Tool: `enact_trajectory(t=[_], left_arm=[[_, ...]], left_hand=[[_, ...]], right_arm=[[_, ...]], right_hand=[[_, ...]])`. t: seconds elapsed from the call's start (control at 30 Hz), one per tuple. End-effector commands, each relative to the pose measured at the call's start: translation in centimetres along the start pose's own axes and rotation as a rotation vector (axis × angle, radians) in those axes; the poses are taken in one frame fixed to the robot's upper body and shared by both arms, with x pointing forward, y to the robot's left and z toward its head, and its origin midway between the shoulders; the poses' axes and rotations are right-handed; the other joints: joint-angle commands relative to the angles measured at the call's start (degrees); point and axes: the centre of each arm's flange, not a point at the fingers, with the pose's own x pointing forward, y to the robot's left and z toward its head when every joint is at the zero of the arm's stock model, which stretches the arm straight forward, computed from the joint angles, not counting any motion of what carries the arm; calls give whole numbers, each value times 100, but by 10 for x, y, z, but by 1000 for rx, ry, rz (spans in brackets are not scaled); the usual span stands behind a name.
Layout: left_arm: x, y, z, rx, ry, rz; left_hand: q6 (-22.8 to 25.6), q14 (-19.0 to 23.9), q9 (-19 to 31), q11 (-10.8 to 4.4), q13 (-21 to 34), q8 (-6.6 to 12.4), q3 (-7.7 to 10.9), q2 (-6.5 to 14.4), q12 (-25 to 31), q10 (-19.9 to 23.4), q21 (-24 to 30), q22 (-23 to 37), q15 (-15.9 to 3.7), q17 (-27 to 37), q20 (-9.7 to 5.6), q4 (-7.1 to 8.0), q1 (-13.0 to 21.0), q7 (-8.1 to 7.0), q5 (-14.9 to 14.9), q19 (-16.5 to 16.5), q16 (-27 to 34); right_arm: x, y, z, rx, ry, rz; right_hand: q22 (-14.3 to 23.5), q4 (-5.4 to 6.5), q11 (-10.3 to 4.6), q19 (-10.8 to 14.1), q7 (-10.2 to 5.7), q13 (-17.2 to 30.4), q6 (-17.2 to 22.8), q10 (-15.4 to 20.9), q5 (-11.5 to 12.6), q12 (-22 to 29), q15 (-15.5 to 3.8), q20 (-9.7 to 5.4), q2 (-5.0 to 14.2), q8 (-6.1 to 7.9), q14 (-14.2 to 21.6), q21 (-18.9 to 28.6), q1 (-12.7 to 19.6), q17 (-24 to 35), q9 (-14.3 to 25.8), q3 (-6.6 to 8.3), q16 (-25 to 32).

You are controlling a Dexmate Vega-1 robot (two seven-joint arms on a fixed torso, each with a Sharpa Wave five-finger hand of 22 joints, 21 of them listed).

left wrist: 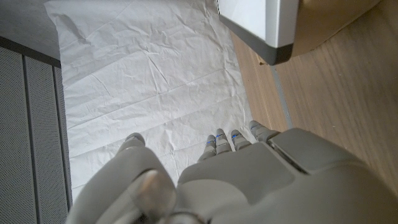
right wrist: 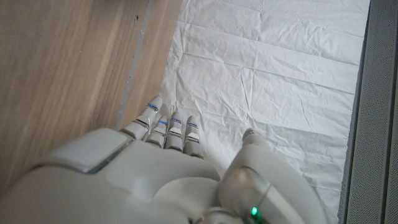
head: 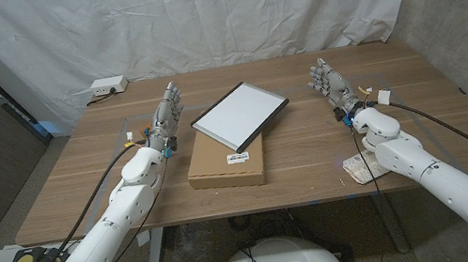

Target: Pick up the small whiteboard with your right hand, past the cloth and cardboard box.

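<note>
The small white rectangular whiteboard with a dark frame (head: 240, 115) was seen lying tilted across the far end of the flat brown cardboard box (head: 228, 161) at the middle of the wooden table (head: 314, 151). A white label (head: 238, 157) was stuck on the box; its writing could not be read. The left hand (head: 167, 115) and right hand (head: 332, 82) were held open, gripping nothing, either side of the board.
</note>
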Motion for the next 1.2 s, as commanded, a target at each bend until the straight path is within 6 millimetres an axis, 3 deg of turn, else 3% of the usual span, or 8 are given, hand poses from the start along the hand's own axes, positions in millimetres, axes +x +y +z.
enact_trajectory(t=[0.03,0.9,1.2], left_arm=[[-1,-7,3,-7,-3,-2],[-1,-18,16,15,-26,-27],[-1,-18,18,36,-28,-35]], left_hand=[[-47,-41,30,-7,12,22,33,11,29,-31,38,26,6,29,-213,-6,62,-7,29,-46,30],[-10,-24,29,32,12,17,30,52,28,-3,39,26,20,28,-191,-30,114,33,44,-44,21],[26,19,29,20,12,24,29,67,40,43,43,25,10,28,-169,-43,141,31,48,-31,31]], right_arm=[[-1,-4,3,15,-17,5],[-3,-12,16,-24,-22,45],[0,-6,25,-50,13,72]], right_hand=[[9,-19,-25,60,7,23,48,53,29,31,21,-124,2,22,43,16,59,7,17,42,37],[14,-92,31,103,-5,26,54,83,14,35,36,-78,37,14,127,-70,149,-3,16,69,50],[22,-153,86,385,-3,28,57,199,-19,71,76,-49,72,10,427,-55,217,6,16,93,134]])
